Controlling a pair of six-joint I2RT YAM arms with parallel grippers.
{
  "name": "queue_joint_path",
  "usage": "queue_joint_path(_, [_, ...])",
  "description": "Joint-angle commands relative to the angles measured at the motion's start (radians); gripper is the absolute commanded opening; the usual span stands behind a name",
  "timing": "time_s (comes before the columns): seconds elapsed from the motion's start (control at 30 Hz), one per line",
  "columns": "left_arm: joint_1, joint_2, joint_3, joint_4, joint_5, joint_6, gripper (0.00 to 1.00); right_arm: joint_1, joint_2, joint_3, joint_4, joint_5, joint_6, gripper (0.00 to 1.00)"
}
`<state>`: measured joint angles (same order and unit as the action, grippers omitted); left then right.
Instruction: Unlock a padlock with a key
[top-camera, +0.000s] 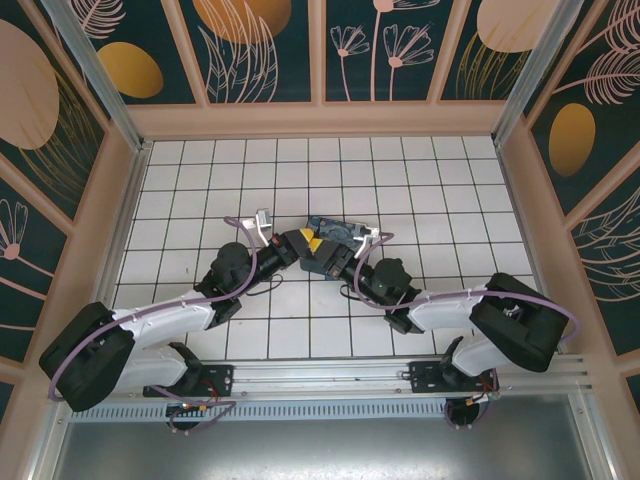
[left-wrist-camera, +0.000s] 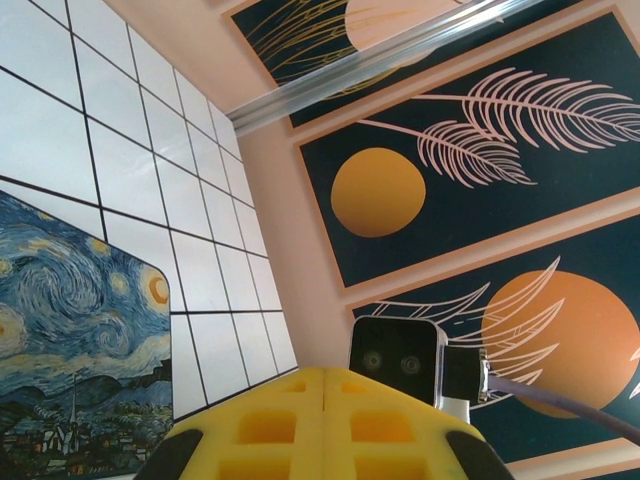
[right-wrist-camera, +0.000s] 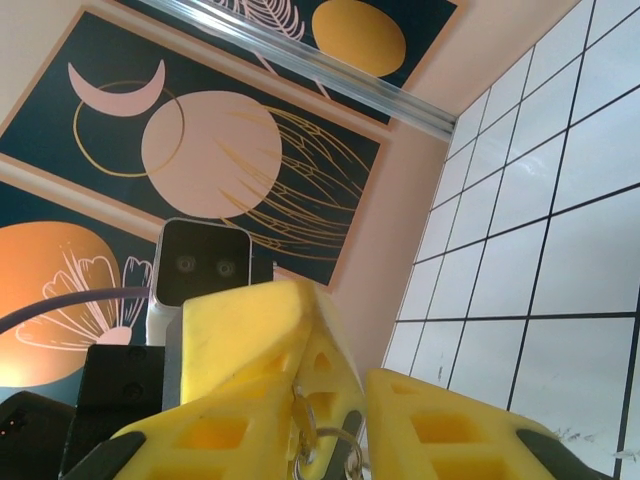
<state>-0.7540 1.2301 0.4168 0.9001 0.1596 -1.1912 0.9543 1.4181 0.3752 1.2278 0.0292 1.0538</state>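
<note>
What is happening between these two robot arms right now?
The two arms meet hand to hand over the white tiled table, right by a Starry Night painted box. The right hand is closing on a small metal piece with a ring between its yellow fingers; key or padlock, it is too small to tell. The left hand, fingers shut, grips that piece at its tips.

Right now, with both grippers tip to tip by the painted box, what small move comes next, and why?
Probably close the right gripper slowly to take over from the left gripper. The right fingers are still closing on a ringed metal piece, the left fingers are pressed shut, and both meet beside the painted box. I cannot tell key from padlock, so go gently.
</note>
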Motion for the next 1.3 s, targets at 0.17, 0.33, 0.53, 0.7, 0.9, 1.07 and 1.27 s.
queue_joint_path(0.17, [-0.004, -0.014, -0.009, 0.017, 0.012, 0.002, 0.00, -0.011, 0.004, 0.027, 0.021, -0.009, 0.001, 0.22])
queue_joint_path(0.33, [-0.003, -0.013, -0.008, 0.016, 0.011, 0.004, 0.00, -0.007, 0.038, 0.040, 0.056, -0.053, 0.003, 0.22])
queue_joint_path(0.53, [-0.004, -0.012, -0.009, 0.016, 0.008, 0.004, 0.00, -0.001, 0.053, 0.051, 0.062, -0.069, 0.000, 0.19])
queue_joint_path(0.7, [-0.004, -0.016, -0.009, 0.014, 0.005, 0.001, 0.00, -0.002, 0.045, 0.039, 0.055, -0.056, 0.002, 0.01])
queue_joint_path(0.9, [-0.004, -0.019, 0.000, -0.019, 0.004, 0.011, 0.00, -0.003, 0.009, -0.004, 0.038, -0.037, 0.008, 0.00])
queue_joint_path(1.07, [-0.003, -0.070, -0.002, -0.136, -0.007, 0.076, 0.41, -0.012, -0.105, -0.082, -0.072, -0.018, 0.006, 0.00])
queue_joint_path(1.27, [-0.004, -0.173, -0.021, -0.332, -0.028, 0.206, 0.80, -0.061, -0.293, -0.150, -0.291, 0.002, -0.005, 0.00])
